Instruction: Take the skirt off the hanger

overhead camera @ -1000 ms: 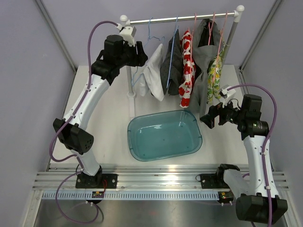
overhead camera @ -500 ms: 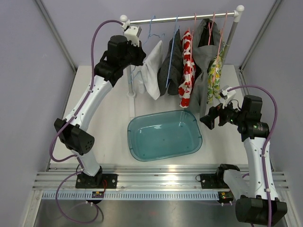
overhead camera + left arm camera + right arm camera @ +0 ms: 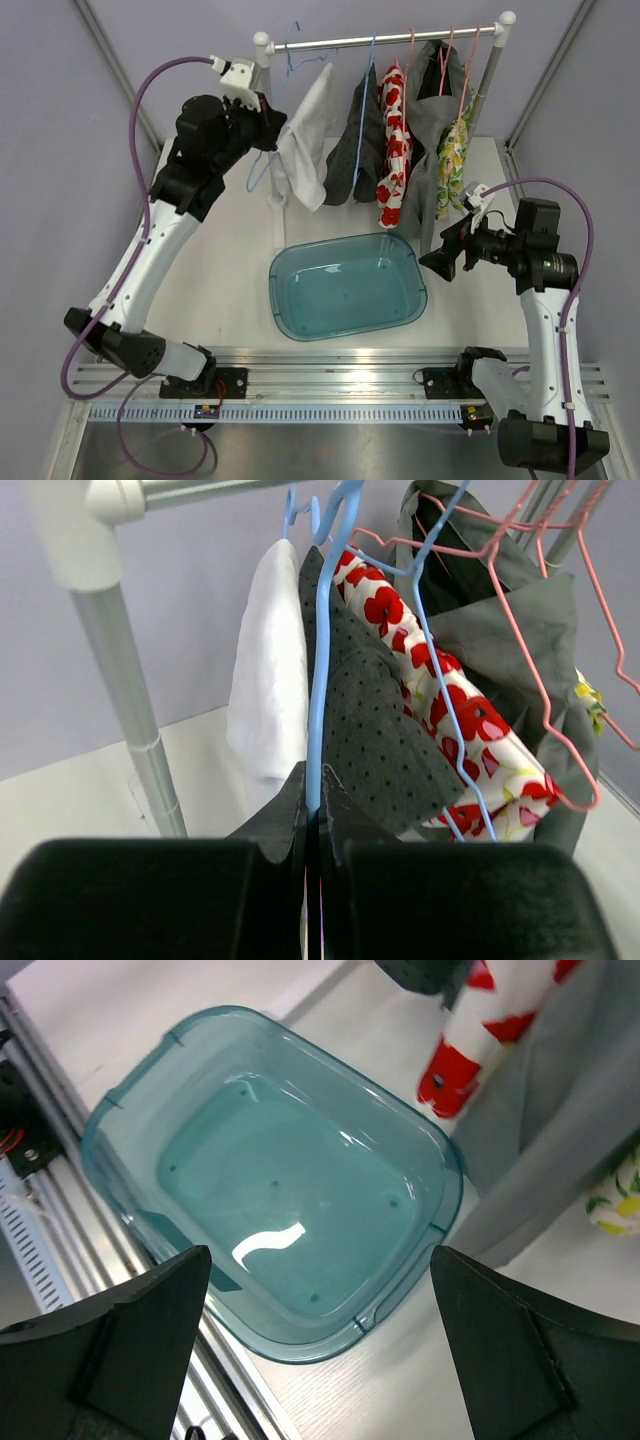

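Note:
A white skirt [image 3: 305, 140] hangs on a blue wire hanger [image 3: 291, 48] at the left end of the clothes rail [image 3: 390, 38]. My left gripper [image 3: 268, 125] is beside the skirt's upper edge. In the left wrist view that gripper [image 3: 315, 775] is shut on the hanger's blue wire [image 3: 318, 660], with the skirt [image 3: 265, 670] just left of it. The hanger is tilted; whether its hook still rests on the rail I cannot tell. My right gripper [image 3: 440, 262] hangs open and holds nothing, at the right edge of the teal tub [image 3: 275, 270].
Further along the rail hang a dark dotted garment [image 3: 358, 140], a red-flowered one [image 3: 395, 150], a grey one [image 3: 432, 120] and a yellow-patterned one [image 3: 453, 165]. The rack's left post [image 3: 272, 170] stands close to my left gripper. The tub [image 3: 291, 1350] lies below the right wrist.
My left gripper has shut on the blue hanger wire and drawn back to the left. Hanger and skirt shifted left along the rail and tilted. The right arm barely moved.

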{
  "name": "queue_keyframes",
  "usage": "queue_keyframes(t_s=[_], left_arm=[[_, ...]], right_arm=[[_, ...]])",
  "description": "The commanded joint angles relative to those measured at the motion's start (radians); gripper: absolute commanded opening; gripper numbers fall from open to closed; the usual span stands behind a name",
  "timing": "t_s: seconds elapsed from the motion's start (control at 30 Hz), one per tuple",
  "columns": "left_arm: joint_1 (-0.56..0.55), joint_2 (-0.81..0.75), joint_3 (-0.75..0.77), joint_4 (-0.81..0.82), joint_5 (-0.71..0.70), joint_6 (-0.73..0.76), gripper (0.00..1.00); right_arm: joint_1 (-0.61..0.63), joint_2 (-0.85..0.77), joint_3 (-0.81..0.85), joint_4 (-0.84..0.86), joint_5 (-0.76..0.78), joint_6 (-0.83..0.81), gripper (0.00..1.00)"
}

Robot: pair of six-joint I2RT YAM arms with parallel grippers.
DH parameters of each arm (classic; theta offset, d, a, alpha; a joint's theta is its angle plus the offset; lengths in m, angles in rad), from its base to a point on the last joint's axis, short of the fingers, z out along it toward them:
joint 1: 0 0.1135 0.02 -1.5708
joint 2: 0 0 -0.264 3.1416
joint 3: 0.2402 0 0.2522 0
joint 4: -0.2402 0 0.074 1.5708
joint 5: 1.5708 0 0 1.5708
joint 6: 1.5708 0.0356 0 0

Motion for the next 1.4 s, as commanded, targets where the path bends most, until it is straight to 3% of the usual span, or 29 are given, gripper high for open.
queue_keyframes(t_s=[0.0,0.17,0.27,0.37,0.57,0.7,0.8,0.97,1.17,1.23,1.3,1.33,1.37], left_arm=[[-0.004,-0.122,-0.085,0.075,0.023,-0.01,0.0],[-0.004,-0.381,-0.366,0.099,0.069,-0.111,0.0],[-0.004,-0.528,-0.517,0.116,0.094,-0.222,0.0],[-0.006,-0.65,-0.636,0.135,0.103,-0.344,0.0],[-0.011,-0.774,-0.738,0.151,0.083,-0.524,0.0],[-0.011,-0.804,-0.761,0.153,0.082,-0.581,0.0],[-0.011,-0.831,-0.779,0.164,0.082,-0.607,0.0],[-0.011,-0.85,-0.797,0.168,0.092,-0.624,0.0],[-0.011,-0.885,-0.83,0.202,0.103,-0.651,0.0],[-0.011,-0.892,-0.833,0.204,0.105,-0.656,0.0],[-0.011,-0.9,-0.837,0.205,0.105,-0.657,0.0],[-0.011,-0.906,-0.837,0.204,0.103,-0.657,0.0],[-0.011,-0.911,-0.842,0.199,0.105,-0.654,0.0]], right_arm=[[0.001,0.026,0.151,-0.175,-0.166,-0.155,0.99],[0.042,0.123,0.323,-0.354,-0.238,-0.244,0.99],[0.164,0.167,0.416,-0.315,-0.203,-0.165,0.97],[0.373,0.222,0.501,-0.199,-0.079,-0.023,0.97],[0.846,0.43,0.598,-0.004,0.359,0.173,0.95],[1.0,0.522,0.582,0.209,0.643,0.338,0.96],[1.045,0.58,0.532,0.412,0.667,0.417,0.99],[1.065,0.681,0.539,0.501,0.684,0.462,1.0],[1.104,0.74,0.501,0.593,0.601,0.483,0.88],[1.123,0.752,0.487,0.612,0.607,0.483,0.8],[1.122,0.761,0.487,0.616,0.608,0.483,0.65],[1.122,0.767,0.495,0.615,0.609,0.483,0.47],[1.122,0.767,0.498,0.613,0.592,0.48,0.35]])
